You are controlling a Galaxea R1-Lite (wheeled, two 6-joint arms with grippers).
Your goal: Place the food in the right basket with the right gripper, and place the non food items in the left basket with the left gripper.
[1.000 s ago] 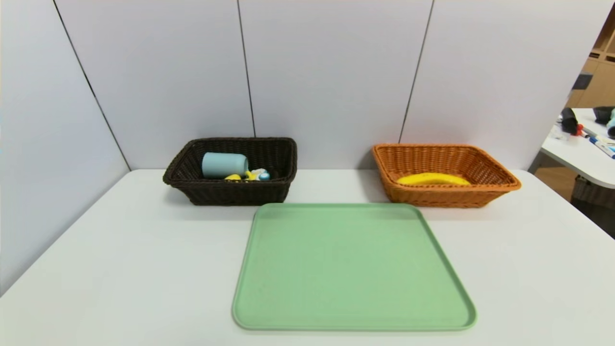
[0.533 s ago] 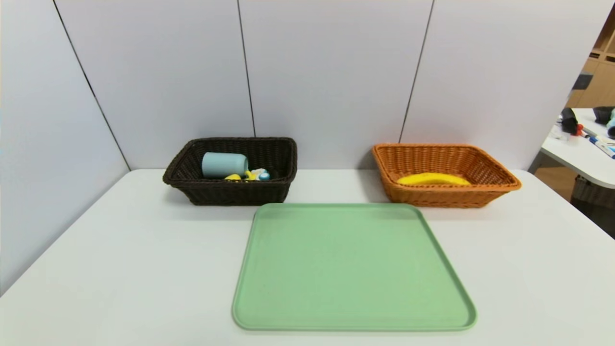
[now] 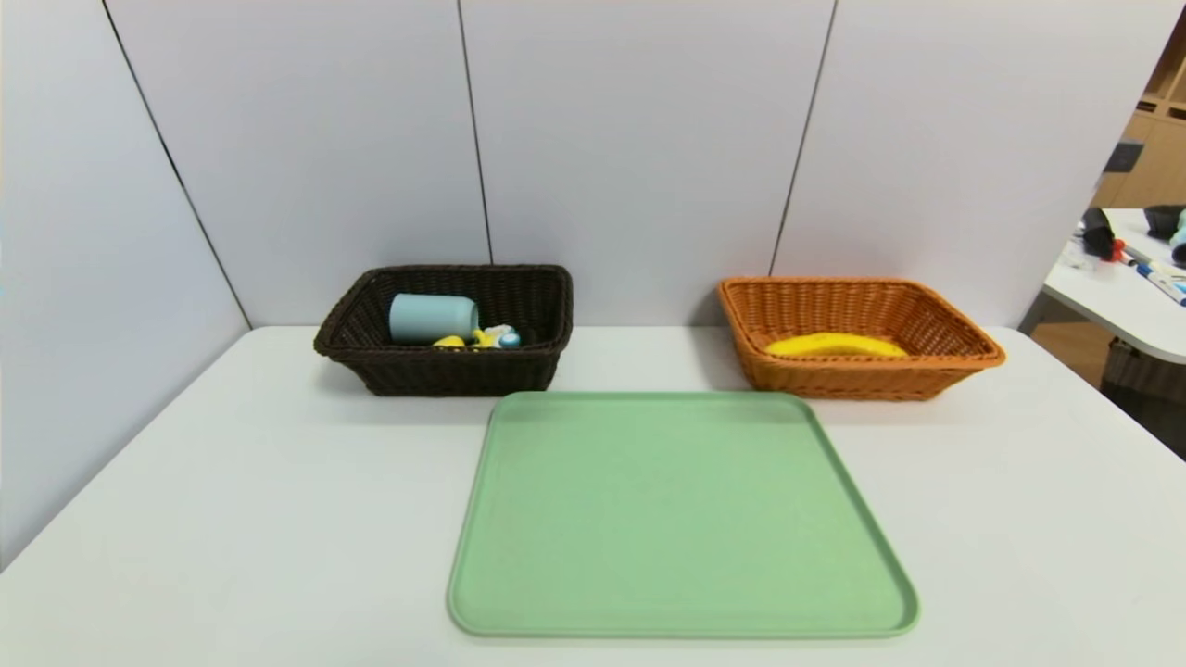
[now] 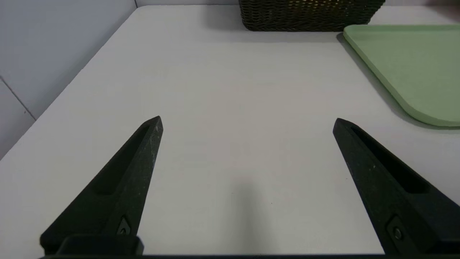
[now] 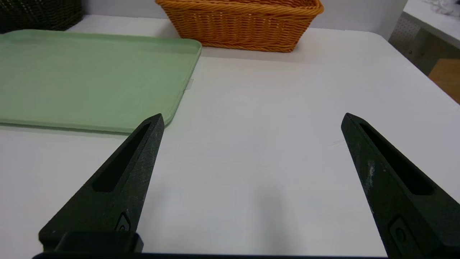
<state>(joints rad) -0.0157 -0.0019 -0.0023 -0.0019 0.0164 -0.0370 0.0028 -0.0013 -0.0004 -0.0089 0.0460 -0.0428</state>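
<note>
Left gripper point(image 4: 248, 120) spread wide, dark basket point(image 4: 309, 16) well ahead; right gripper point(image 5: 251, 117) gaping, orange basket point(image 5: 240, 25) far ahead, nothing held.

Head camera looks down on the tray point(image 3: 681, 519); both low wrist cameras share it.

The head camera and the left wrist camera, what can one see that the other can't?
Only the head view shows inside the baskets: a blue cup and small toys lie in the dark basket, and a banana lies in the orange basket.

Only the left wrist view shows the left gripper, open and empty above the white table. The head view shows no arm.

Both show the dark basket, the table and the green tray, which has nothing on it.
</note>
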